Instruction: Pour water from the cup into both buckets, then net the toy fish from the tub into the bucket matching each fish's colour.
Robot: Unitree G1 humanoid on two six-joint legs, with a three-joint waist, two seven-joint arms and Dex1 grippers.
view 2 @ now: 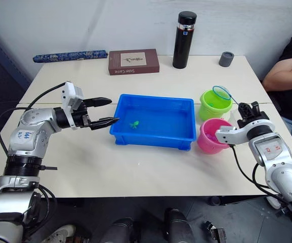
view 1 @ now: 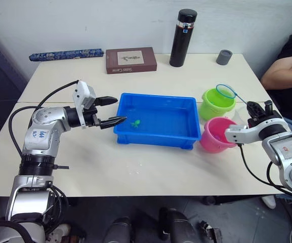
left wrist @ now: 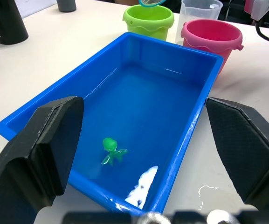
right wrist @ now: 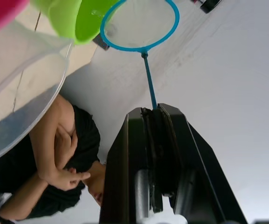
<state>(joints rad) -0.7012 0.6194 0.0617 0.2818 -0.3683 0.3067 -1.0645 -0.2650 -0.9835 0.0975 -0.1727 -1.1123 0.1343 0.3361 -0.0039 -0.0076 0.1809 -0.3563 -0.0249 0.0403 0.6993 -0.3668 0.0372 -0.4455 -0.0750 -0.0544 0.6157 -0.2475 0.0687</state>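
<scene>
1. My right hand [right wrist: 155,112] is clamped shut on the handle of the net [view 1: 225,91], whose light blue hoop sits over the lime green bucket [view 1: 217,104], at the tub's right end on the white counter [view 1: 151,167].
2. My left hand [view 1: 110,111] hangs wide open and holds nothing, its fingertips just off the left end of the blue tub [view 1: 156,120].
3. One green fish [view 1: 134,122] lies in the tub's water, toward the left end. I see no other fish there.
4. The pink bucket [view 1: 216,135] stands just in front of the green one, and the clear cup [left wrist: 198,13] sits right behind the pink bucket.
5. Risk: I judge the net still has to cross both buckets to reach the fish. A low swing of my right arm could clip the pink bucket and tip its water out.
6. Risk: the handle is thin, so it may twist in my grip during a scoop, letting the fish slide off the hoop.
7. Risk: my left hand is close to the tub wall. A nudge would shift the tub and slosh water onto the counter.
8. A person's folded arms [view 1: 287,68] rest near the counter's far right corner, close to my right arm's path.
</scene>
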